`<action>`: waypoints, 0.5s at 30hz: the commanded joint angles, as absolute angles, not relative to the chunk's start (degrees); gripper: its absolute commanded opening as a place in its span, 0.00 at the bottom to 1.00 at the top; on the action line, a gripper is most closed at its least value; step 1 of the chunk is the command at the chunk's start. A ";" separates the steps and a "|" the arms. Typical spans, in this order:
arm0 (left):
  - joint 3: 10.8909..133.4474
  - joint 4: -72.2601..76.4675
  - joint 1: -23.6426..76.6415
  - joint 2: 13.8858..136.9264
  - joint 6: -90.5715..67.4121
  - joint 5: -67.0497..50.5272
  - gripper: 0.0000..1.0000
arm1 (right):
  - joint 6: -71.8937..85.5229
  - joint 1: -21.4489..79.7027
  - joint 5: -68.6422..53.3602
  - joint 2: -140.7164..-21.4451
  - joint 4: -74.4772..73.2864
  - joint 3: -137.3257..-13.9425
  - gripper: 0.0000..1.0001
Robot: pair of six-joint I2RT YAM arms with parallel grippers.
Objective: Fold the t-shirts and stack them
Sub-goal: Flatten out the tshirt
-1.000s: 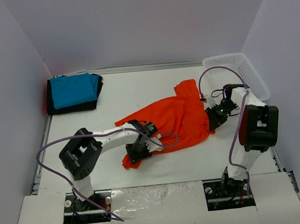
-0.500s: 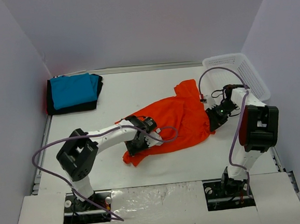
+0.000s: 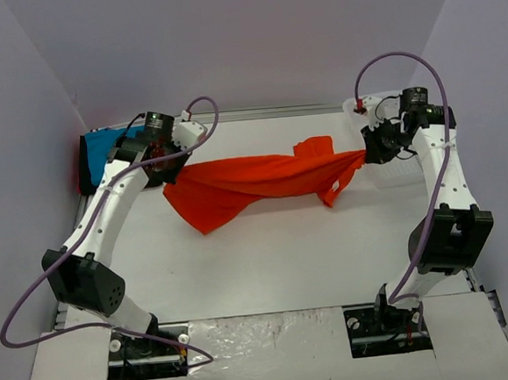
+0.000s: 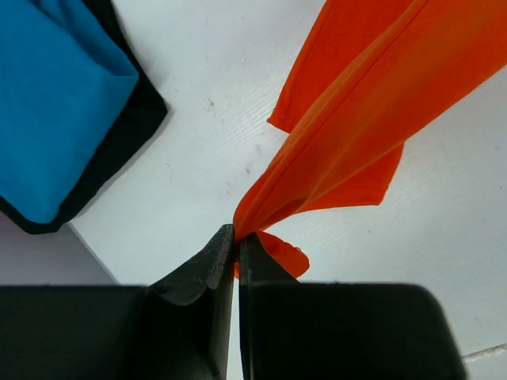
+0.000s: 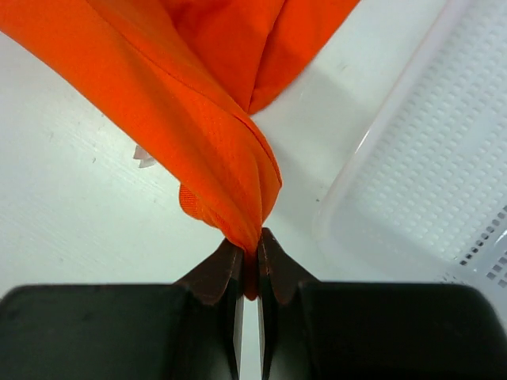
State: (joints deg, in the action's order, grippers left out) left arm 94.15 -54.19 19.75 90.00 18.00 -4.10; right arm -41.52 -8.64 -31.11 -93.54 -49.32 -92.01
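Both arms are now reaching toward the far side of the white worktop (image 3: pixel 276 250), where a moment earlier they were working low near its middle. The bright orange-red short-sleeved cloth t-shirt (image 3: pixel 253 179) is no longer lying crumpled but is hanging stretched between them. The left tool (image 4: pixel 236 237) is pinching one bunched end, its jaws pressing together on a thin ridge of fabric. The right tool (image 5: pixel 252 245) is clamping the opposite end the same way, just beside the white plastic mesh basket (image 5: pixel 428 158). The shirt is spanning the far half of the worktop and sagging in long diagonal folds, with a sleeve and hem dangling loose; whether its lowest fold is touching the surface I cannot tell. It is looking light, thin and limp, so it is likely drooping wherever unsupported, and flat corners at hem or shoulders seem better holds than these bunched pinches. The turquoise-blue folded t-shirt (image 4: pixel 55 95) is resting on the black folded t-shirt (image 4: pixel 135 119) at the far left, near the left tool.
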 commanded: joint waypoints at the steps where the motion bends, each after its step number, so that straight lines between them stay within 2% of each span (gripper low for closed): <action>1: 97.55 -57.57 19.25 88.95 18.90 -2.90 0.03 | -37.71 -8.88 -32.17 -94.92 -50.98 -96.23 0.00; 15: 99.84 -53.97 15.91 82.01 17.14 -0.79 0.02 | -36.65 -8.96 -35.24 -94.13 -50.10 -104.59 0.00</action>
